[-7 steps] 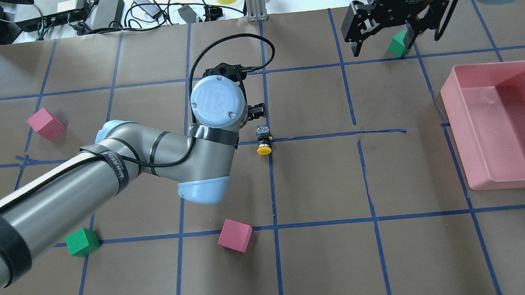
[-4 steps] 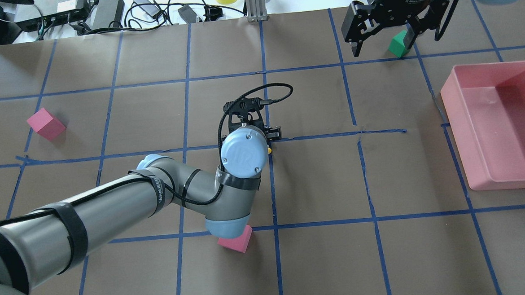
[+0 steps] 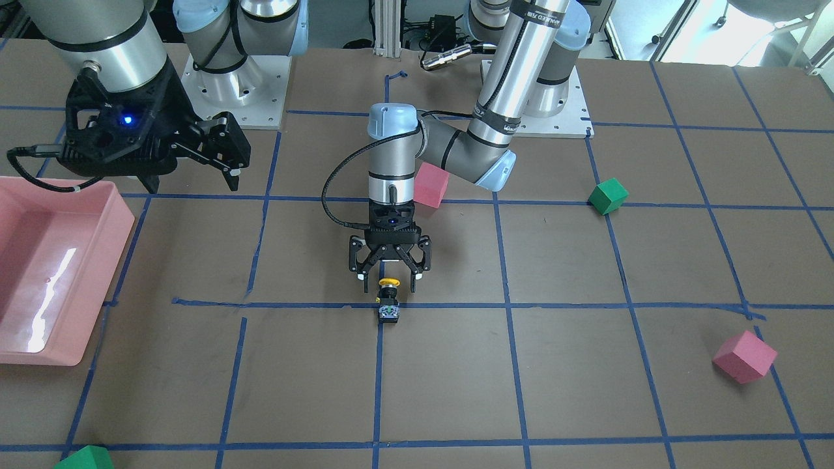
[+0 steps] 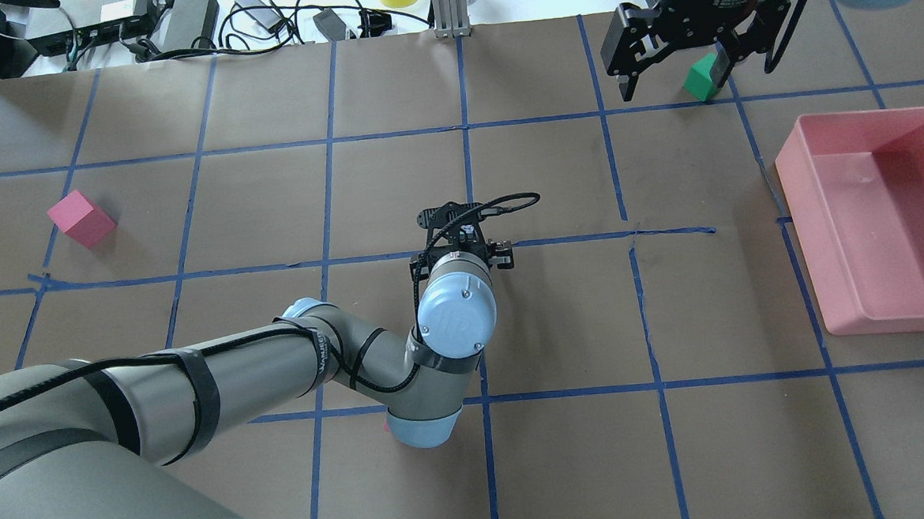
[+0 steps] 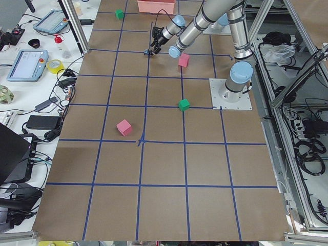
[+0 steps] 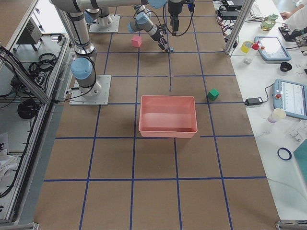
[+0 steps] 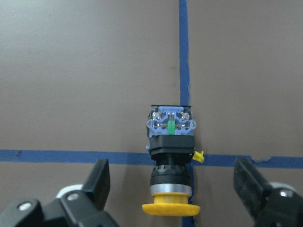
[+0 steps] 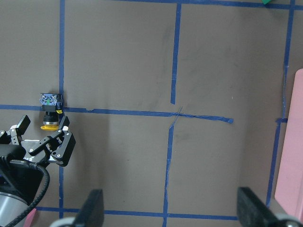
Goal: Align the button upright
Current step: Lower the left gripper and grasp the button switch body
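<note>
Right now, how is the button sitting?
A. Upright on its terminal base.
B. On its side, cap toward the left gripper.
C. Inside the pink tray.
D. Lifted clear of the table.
B: the button lies on its side across the blue tape, its yellow cap between the open left gripper fingers, untouched.

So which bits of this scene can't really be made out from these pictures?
Overhead view: the tiny yellow-capped push-button is hidden beneath the left gripper and its wrist.
Overhead view: a green foam cube is partly covered by a finger of the right gripper.
Front-facing view: the same green foam cube is cut off by the bottom edge.
Both side views: the push-button is too small to judge.
</note>
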`<action>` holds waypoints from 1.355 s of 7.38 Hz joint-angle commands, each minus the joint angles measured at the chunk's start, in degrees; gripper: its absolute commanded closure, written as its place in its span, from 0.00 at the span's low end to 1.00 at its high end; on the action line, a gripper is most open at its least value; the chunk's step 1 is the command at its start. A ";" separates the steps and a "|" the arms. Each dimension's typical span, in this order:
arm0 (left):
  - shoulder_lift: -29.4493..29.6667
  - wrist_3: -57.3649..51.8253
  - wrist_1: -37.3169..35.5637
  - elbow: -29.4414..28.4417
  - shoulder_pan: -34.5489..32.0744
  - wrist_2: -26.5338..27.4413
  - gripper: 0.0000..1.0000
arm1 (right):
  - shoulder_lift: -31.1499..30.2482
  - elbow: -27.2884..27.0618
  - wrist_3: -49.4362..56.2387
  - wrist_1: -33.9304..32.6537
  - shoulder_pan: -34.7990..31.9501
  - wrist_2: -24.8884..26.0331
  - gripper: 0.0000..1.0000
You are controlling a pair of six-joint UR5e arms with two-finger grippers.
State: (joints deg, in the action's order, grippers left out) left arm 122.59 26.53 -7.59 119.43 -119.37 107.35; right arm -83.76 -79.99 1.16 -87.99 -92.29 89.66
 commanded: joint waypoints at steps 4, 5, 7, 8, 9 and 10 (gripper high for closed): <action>2.29 0.02 -6.21 1.51 -0.08 -0.56 0.21 | 0.00 0.01 -0.02 0.01 0.00 -0.27 0.00; 2.82 0.02 -6.21 1.42 -0.08 -0.47 0.25 | 0.00 0.01 0.07 0.01 0.00 -0.27 0.00; 3.53 -0.16 -6.21 1.51 -0.08 -0.39 0.63 | 0.00 0.01 0.07 0.01 0.00 -0.27 0.00; 3.09 -1.12 -6.12 1.33 -0.08 -0.30 0.83 | 0.00 0.01 0.07 0.01 0.00 -0.36 0.00; 2.48 -2.08 -6.04 0.90 -0.08 -0.30 1.00 | 0.00 0.01 0.07 0.01 0.00 -0.36 0.00; 2.13 -3.05 -5.34 -0.15 0.19 -0.39 1.00 | 0.00 0.01 0.07 0.01 0.00 -0.45 0.00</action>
State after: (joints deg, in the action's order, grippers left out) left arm 125.24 24.67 -13.51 120.26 -119.39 107.02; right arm -83.76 -79.98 1.23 -87.98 -92.29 89.29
